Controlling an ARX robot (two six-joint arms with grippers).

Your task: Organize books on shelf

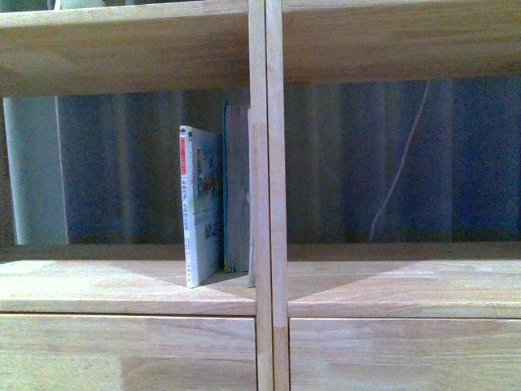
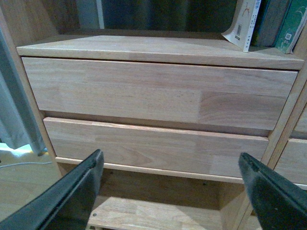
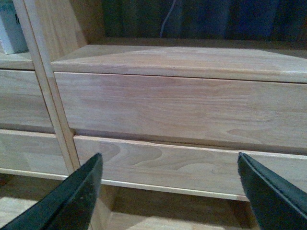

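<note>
1. The shelf (image 1: 269, 195) fills the front view, its double central upright running top to bottom.
2. Teal book (image 1: 236, 187) stands upright, pressed against that upright's left side.
3. Pale paperback (image 1: 201, 204) stands just left of it, touching.
4. Left gripper (image 2: 170, 191) hangs released before the drawers.
5. Right gripper (image 3: 168, 191) also spread wide, empty.

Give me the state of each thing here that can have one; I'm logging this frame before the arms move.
Thin pale paperback: upright in the left compartment, spine outward.
Thicker teal book: upright between the paperback and the central upright.
Upper left drawer: closed.
Lower left drawer: closed.
Upper right drawer: closed.
Lower right drawer: closed.
Left end effector: open, empty.
Right end effector: open, empty.
</note>
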